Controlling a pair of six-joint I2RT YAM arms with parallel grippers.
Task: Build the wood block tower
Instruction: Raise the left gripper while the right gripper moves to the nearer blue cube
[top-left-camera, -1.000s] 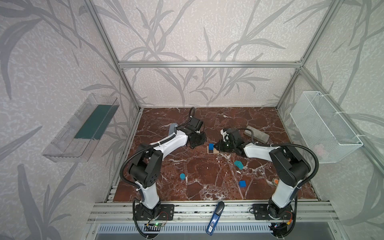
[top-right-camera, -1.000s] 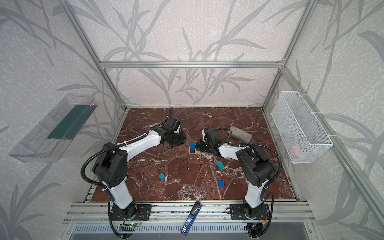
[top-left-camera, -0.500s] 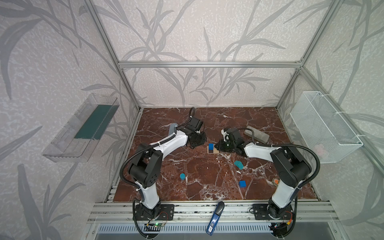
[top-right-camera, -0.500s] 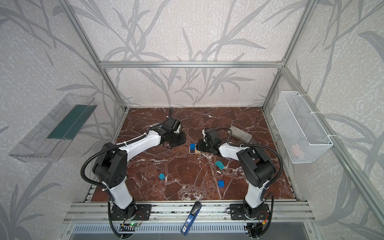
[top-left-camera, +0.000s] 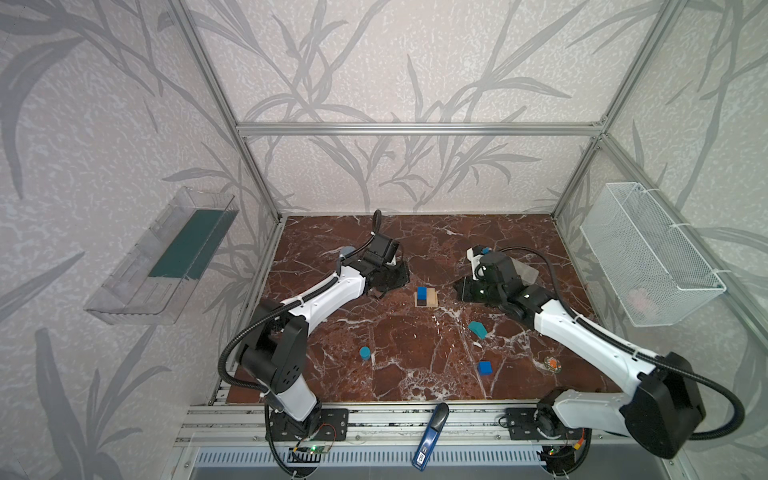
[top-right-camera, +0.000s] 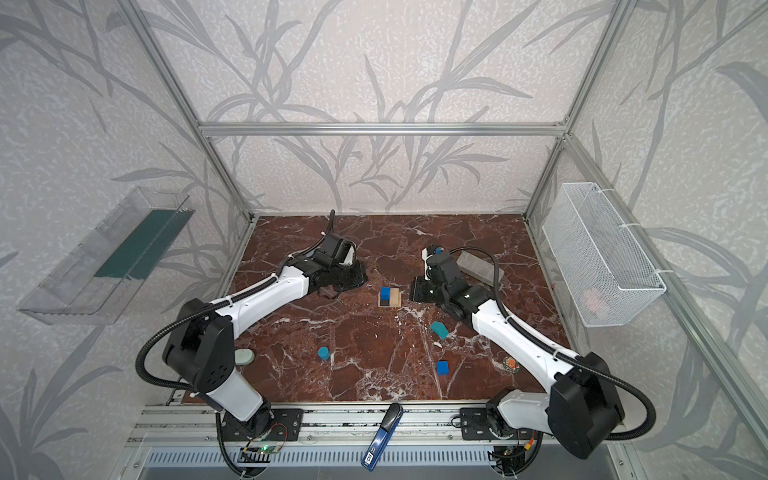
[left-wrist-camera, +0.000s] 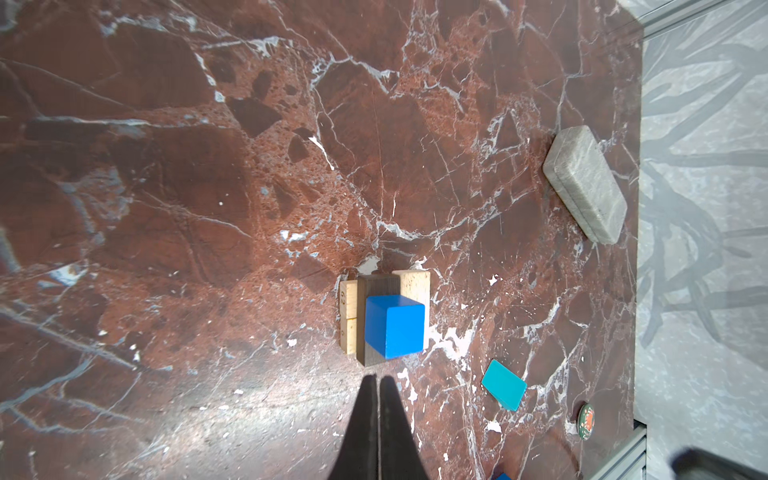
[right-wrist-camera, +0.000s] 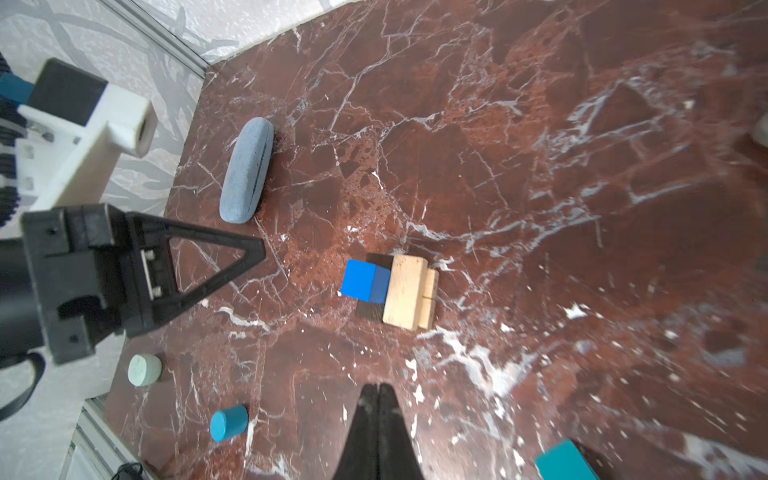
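Observation:
The tower (top-left-camera: 427, 298) is a low square of pale and dark brown bars near the floor's middle, with a blue cube (left-wrist-camera: 395, 326) on its dark bar. My left gripper (left-wrist-camera: 378, 378) is shut and empty, a short way from the tower's left side (top-left-camera: 381, 294). On the opposite side my right gripper (right-wrist-camera: 378, 386) is also shut and empty (top-left-camera: 456, 289). Loose wood blocks lie nearer the front: a blue cylinder (top-left-camera: 365, 353), a teal house-shaped piece (top-left-camera: 478, 329) and a second blue cube (top-left-camera: 484, 367).
A grey stone-like brick (top-right-camera: 480, 266) lies behind my right wrist. A grey-blue case (right-wrist-camera: 247, 170) lies by the left wall, a pale green cylinder (top-right-camera: 244, 356) by the left arm's base, a round badge (top-left-camera: 552, 364) front right. A wire basket (top-left-camera: 648, 257) hangs on the right wall.

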